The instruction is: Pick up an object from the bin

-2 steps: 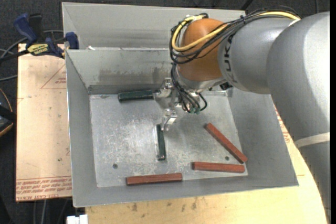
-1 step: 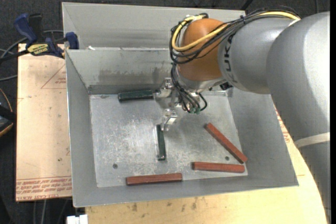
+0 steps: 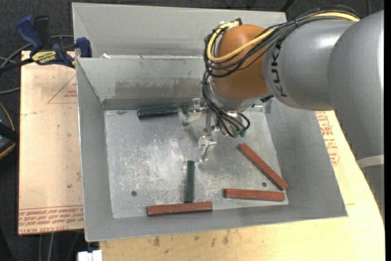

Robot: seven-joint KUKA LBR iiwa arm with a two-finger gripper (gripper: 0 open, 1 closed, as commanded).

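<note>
My gripper [image 3: 205, 147] hangs under the orange-covered wrist over the middle of the bin, just above and right of the upper end of a dark green stick [image 3: 189, 181] that lies upright on the floor. A dark green tool handle [image 3: 158, 111] lies along the back wall, to the gripper's left. A red-brown stick [image 3: 263, 166] lies slanted to the gripper's right.
Two more red-brown sticks lie near the front wall, one at the front middle [image 3: 179, 209] and one at the front right [image 3: 253, 195]. The arm and its cables cover the bin's back right corner. The left edge of the floor is bare metal.
</note>
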